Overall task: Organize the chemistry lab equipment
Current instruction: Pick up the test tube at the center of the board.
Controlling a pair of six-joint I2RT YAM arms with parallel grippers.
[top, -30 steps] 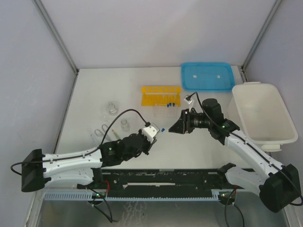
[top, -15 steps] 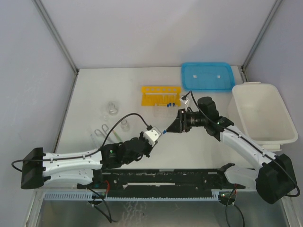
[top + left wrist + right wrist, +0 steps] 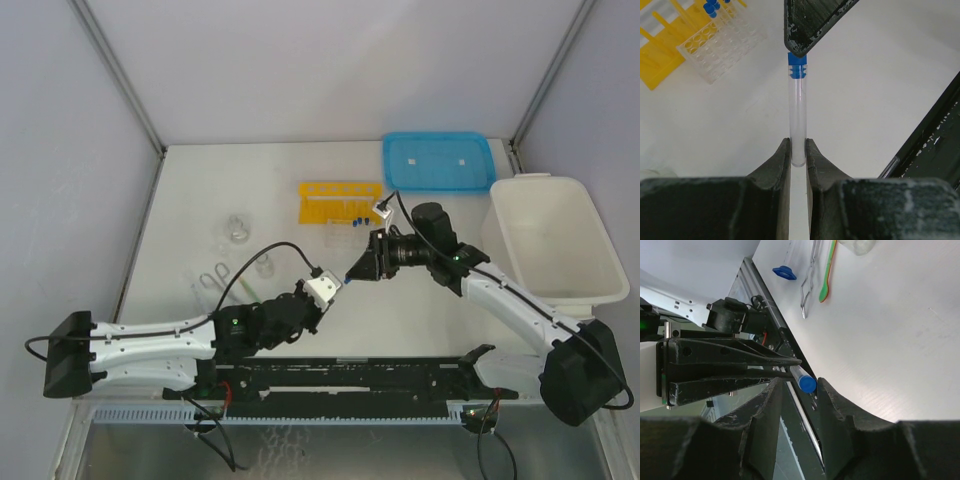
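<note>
Pinching the base of a blue-capped tube (image 3: 798,120), the left gripper (image 3: 798,150) points it toward one o'clock, where the right gripper (image 3: 799,385) brackets the cap, jaws parted.

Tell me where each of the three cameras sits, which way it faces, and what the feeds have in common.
Top external: above and behind the bases, looking down on the table; both arms show.
Left wrist: on the left gripper, looking along its fingers, shut on the blue-capped tube, toward the yellow rack.
Right wrist: on the right gripper, facing the left arm; its fingers straddle the tube's cap, tongs beyond.
Shared: all three see the tube.
</note>
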